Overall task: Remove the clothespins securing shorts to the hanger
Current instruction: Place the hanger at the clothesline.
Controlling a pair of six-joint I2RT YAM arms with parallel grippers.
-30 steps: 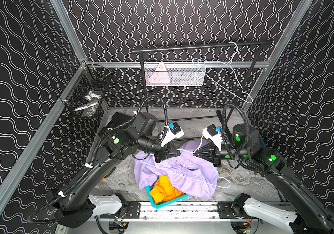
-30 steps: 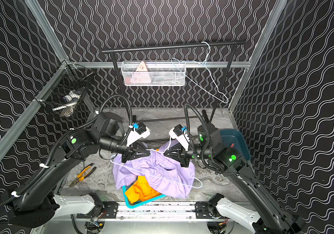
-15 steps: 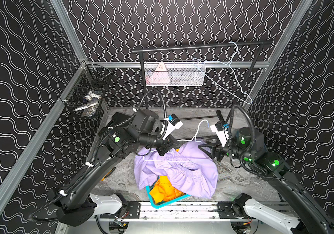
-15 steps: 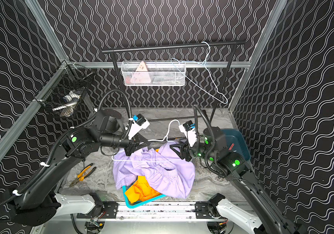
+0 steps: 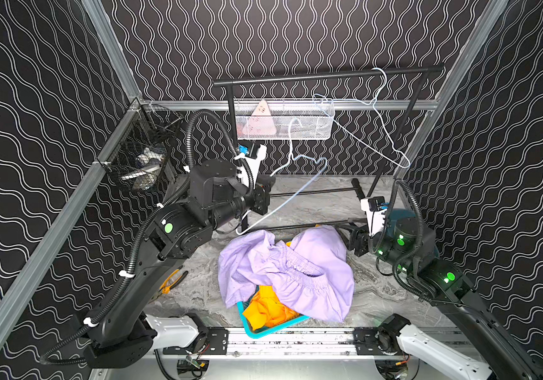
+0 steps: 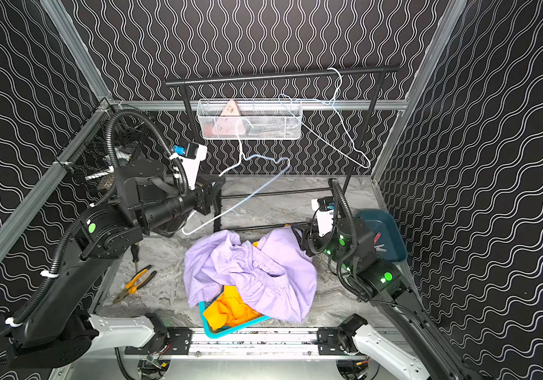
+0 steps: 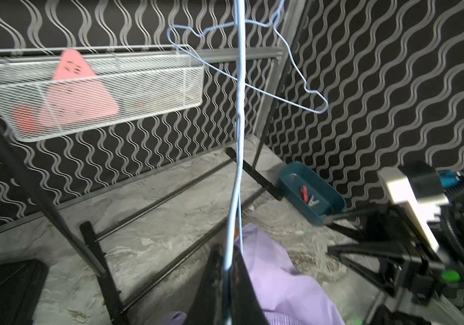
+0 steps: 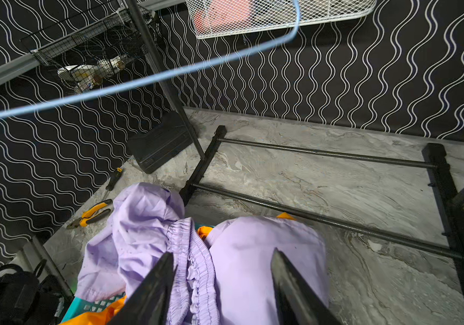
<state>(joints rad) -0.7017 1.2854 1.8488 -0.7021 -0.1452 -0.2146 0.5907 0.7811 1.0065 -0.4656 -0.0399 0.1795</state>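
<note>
Lying heaped, lilac shorts cover teal basket and orange shorts, apparently fallen there once unpinned. Bare wire hanger lifted clear, pinched in closed left gripper. Right gripper jaws apart, empty, by lilac heap's right back edge. Dark teal tray collects red clothespin, whitish clothespin.

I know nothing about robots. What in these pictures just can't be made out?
Orange shorts: mostly buried under the lilac shorts in both top views.
Turquoise basket: only a corner shows from under them.
Black mesh basket: contents too small behind the mesh, in a top view.
Clothespins in the teal tray: blurred in the left wrist view; count unclear.
Left gripper: its hold on the hanger is cut off by the left wrist picture's edge.
</note>
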